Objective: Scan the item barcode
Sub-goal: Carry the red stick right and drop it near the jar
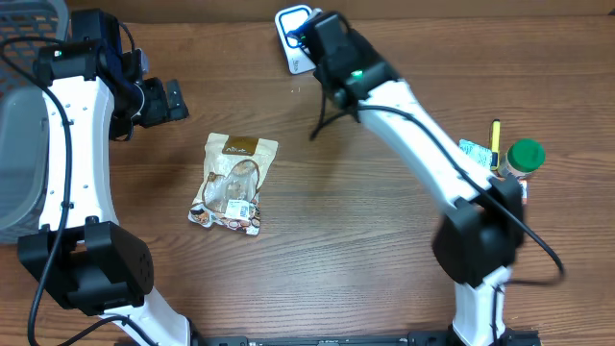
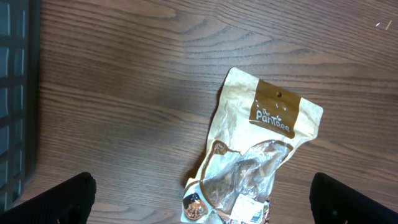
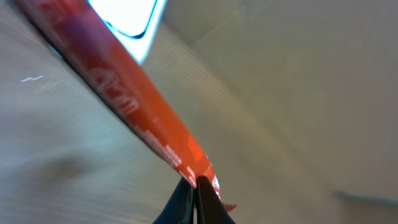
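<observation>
My right gripper [image 3: 196,188] is shut on the lower edge of a thin red-orange packet [image 3: 130,106], which runs up and to the left in the right wrist view. Past the packet's upper end shows a white device with a blue rim [image 3: 127,15]. From overhead that device [image 1: 288,43] lies at the table's far edge, with my right gripper [image 1: 309,40] right beside it and the red packet hidden under the arm. My left gripper [image 2: 202,208] is open above a tan snack pouch [image 2: 261,155], its fingertips [image 2: 56,199] far apart. The pouch [image 1: 233,183] lies flat left of centre.
A grey basket [image 1: 19,144] stands at the left edge. At the right, by the right arm's base, are a green-capped bottle [image 1: 525,157], a yellow pen [image 1: 496,135] and a small packet [image 1: 473,152]. Bare wood lies between the pouch and the right arm.
</observation>
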